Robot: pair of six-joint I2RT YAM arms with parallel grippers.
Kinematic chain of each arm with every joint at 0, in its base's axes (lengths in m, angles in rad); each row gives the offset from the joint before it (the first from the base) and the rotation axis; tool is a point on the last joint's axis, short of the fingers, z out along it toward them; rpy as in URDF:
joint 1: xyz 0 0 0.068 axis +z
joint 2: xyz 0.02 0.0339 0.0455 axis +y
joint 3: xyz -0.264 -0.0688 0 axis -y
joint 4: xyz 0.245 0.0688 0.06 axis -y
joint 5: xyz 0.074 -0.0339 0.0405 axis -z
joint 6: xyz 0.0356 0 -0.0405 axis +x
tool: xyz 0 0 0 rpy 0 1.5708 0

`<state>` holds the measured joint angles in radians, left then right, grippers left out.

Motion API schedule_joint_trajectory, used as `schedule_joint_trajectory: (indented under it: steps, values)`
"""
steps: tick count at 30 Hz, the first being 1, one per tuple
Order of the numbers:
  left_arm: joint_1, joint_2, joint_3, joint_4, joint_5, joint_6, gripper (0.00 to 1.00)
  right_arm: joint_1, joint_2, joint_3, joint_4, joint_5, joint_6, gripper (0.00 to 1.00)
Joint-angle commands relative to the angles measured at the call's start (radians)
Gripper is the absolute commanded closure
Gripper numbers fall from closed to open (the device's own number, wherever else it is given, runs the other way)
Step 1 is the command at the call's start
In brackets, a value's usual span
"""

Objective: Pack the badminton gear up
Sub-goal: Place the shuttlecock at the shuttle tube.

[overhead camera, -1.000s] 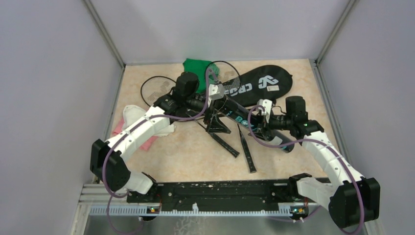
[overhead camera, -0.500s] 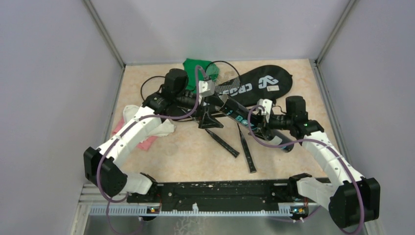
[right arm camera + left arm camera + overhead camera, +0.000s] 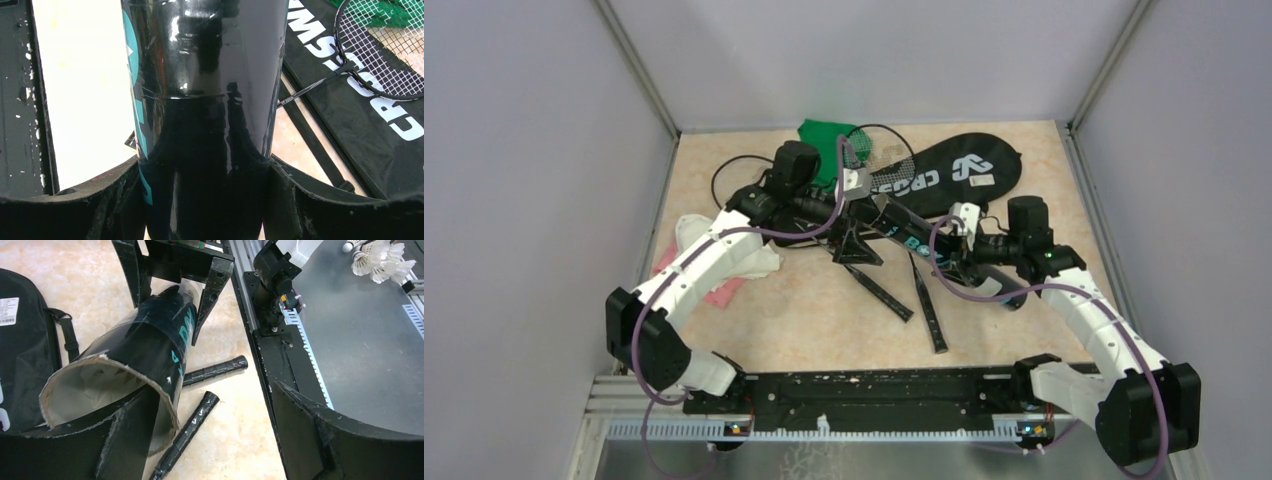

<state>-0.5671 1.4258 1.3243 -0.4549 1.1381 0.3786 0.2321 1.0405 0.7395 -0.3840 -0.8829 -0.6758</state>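
Right gripper (image 3: 202,175) is clamped on the long black tube with teal lettering (image 3: 914,242), one finger pressed on each side. The tube lies diagonally mid-table, with its open cardboard-lined mouth pointing far-left.

Left gripper (image 3: 856,250) sits at that mouth with its jaws spread wide and nothing held. In the wrist view the tube rim sits just behind one finger; I can't tell if they touch.

The flat black racket bag with white "CROSSWAY" lettering (image 3: 954,170) is far-right of centre on the beige marbled table (image 3: 804,320), and the tube's far end crosses its near edge.

There are two thin black rackets. One stringed head (image 3: 879,150) overlaps the bag and the green cloth (image 3: 822,135) at the far edge. The other head (image 3: 742,180) is far-left, behind the left arm. Both wrapped handles (image 3: 215,371) run out from under the tube towards the near side.

Small white feather shuttlecocks (image 3: 380,257) are bunched on the grey metal plate beyond the arm bases, off the table.

White and pink cloths (image 3: 699,240) lie at the left edge under the left arm.
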Motion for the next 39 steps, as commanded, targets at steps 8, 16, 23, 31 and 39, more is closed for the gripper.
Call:
schedule_joint_trajectory:
  steps: [8,16,23,31,39]
  values:
    - [-0.062,0.031,0.028,-0.057,0.020,0.086,0.11,0.001,-0.025,0.014,0.065,-0.034,-0.005,0.66]
    - [-0.048,-0.034,0.016,-0.030,-0.015,0.097,0.01,0.000,-0.027,0.014,0.064,-0.011,-0.008,0.66]
    - [0.022,-0.093,0.021,-0.037,-0.052,0.099,0.01,-0.002,-0.024,0.023,0.071,0.008,0.015,0.67]
    - [0.097,-0.136,0.067,-0.063,-0.074,0.094,0.01,-0.004,-0.022,0.024,0.083,0.025,0.033,0.67]
    - [0.148,-0.139,0.110,-0.073,-0.138,0.065,0.01,-0.004,-0.024,0.024,0.084,0.029,0.038,0.67]
